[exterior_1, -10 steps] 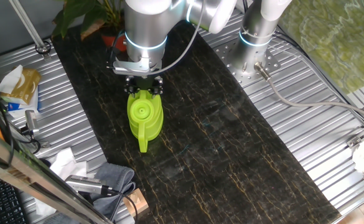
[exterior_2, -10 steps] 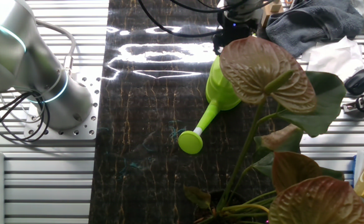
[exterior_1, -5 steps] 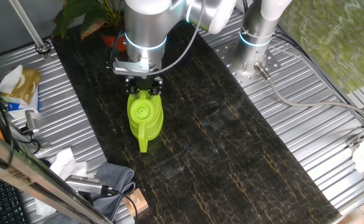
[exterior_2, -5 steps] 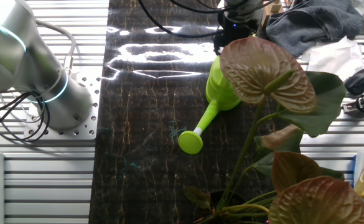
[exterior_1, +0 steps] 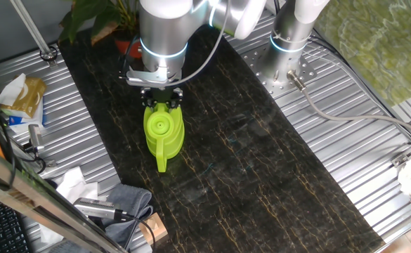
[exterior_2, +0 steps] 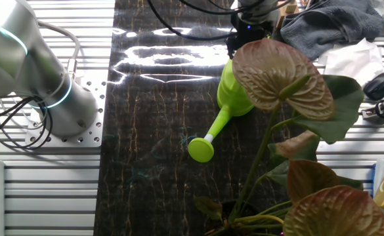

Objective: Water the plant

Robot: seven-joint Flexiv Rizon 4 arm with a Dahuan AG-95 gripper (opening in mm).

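We counted one plant at 11 o'clock and one watering can on the surface. One gripper sat over the can's front at 12 o'clock. We could not tell whether its fingers gripped anything.

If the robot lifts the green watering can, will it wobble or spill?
The watering can looks like stiff plastic, so it probably won't bend. The gripper sits at its spout end, so the back may dip. Whether there's water inside, I can't see.
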